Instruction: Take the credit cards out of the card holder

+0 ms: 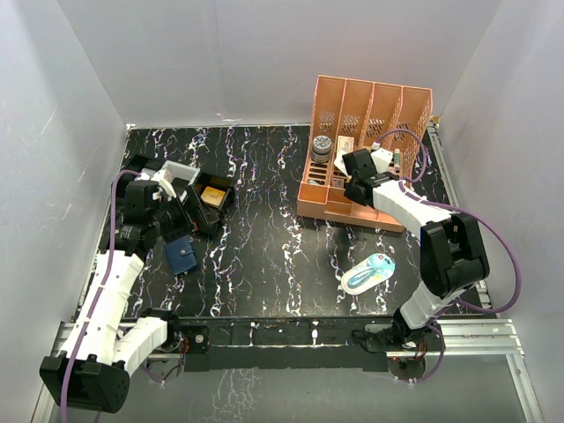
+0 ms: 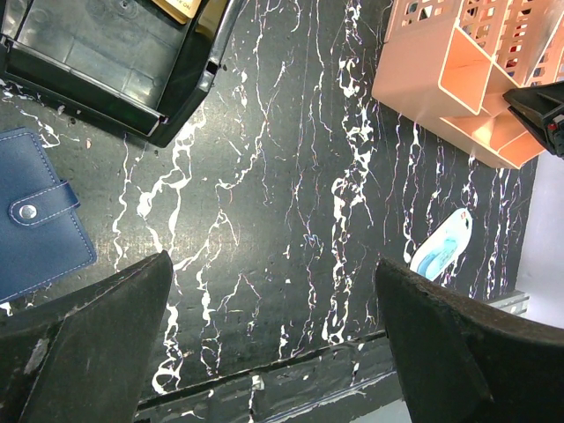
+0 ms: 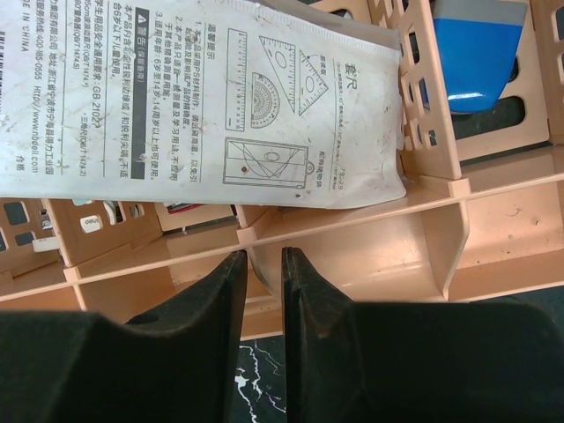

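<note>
The black marbled table [image 1: 264, 256] carries a salmon file organiser [image 1: 370, 106] on your right and a black tray [image 2: 106, 62] on your left. Judging from this, the task is at its first step: no credit cards are in sight, so they are probably inside the holder.

The right gripper [image 3: 264, 264] is at the organiser, well apart from the work. Its fingers are slightly parted, with a thin slit between them and nothing pinched.

The left gripper [image 2: 273, 291] is spread wide and empty, hovering near the card holder [image 2: 35, 220]. The holder lies flat on the table, near the tray. It is navy with pale stitching, folded closed.

Your next move should be to bring the left gripper onto it and release the snap tab [image 2: 40, 204].
</note>
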Available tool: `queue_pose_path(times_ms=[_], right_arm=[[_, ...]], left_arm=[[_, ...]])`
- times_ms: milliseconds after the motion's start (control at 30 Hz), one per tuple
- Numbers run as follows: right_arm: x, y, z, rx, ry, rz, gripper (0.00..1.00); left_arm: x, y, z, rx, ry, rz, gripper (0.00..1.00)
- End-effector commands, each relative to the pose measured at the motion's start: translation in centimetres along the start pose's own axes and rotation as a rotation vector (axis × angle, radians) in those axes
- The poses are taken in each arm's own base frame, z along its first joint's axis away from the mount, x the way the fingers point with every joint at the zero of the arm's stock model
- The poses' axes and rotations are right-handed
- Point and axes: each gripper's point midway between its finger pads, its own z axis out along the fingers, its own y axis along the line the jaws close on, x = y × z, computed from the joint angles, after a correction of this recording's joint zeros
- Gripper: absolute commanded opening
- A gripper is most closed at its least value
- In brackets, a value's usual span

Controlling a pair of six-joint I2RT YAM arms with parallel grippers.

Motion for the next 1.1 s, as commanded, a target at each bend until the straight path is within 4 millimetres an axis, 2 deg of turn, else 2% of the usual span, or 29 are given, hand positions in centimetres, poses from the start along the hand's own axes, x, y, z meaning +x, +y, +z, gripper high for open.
queue_pose_path(times_ms=[0,300,800,1067], right_arm=[[-3.5,1.6,-1.2,-0.055,-0.086,0.044,0.22],[-3.3,2.0,-1.5,-0.086,-0.077,0.031,0.27],[-3.6,1.9,-1.8,-0.09,-0.085,0.02,0.29],[-3.7,2.0,-2.6,-0.111,-0.079,-0.008,0.42]], left_arm=[[-0.1,-0.5,-0.4,0.025,0.0,0.007,0.99],[-0.2,-0.5,-0.4,0.026,-0.001,0.007,0.99],[-0.2,-0.6,-0.3,0.028,0.0,0.01,0.99],[-1.1,-0.2,-0.3,-0.007,-0.021,0.023,0.99]])
